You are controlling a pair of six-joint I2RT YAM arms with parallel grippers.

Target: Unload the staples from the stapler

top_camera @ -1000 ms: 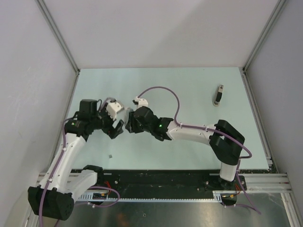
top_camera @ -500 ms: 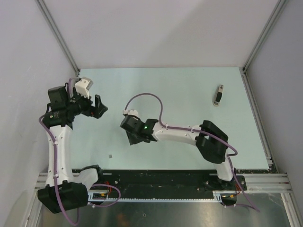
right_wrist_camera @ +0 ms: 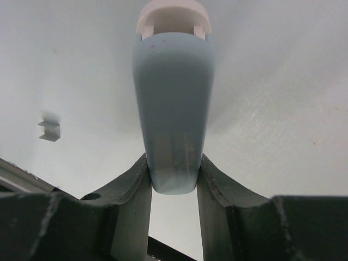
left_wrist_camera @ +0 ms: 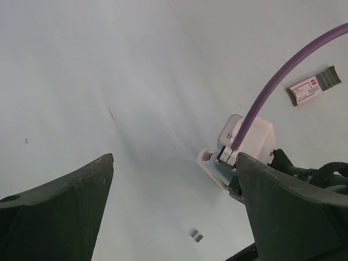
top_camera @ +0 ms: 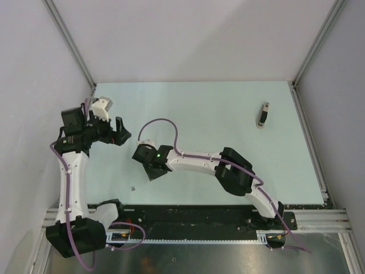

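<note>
Right wrist view: the right gripper [right_wrist_camera: 174,166] clamps the blue stapler [right_wrist_camera: 173,98]. A staple piece [right_wrist_camera: 49,130] lies nearby. The left gripper [left_wrist_camera: 174,160] gapes apart.

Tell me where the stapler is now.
The stapler is held in the right gripper, left of centre on the table in the top view; a staple piece lies nearby.

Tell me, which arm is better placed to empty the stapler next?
Right. The right hand is clamped on the stapler; the left hand is open, empty and apart from it.
</note>
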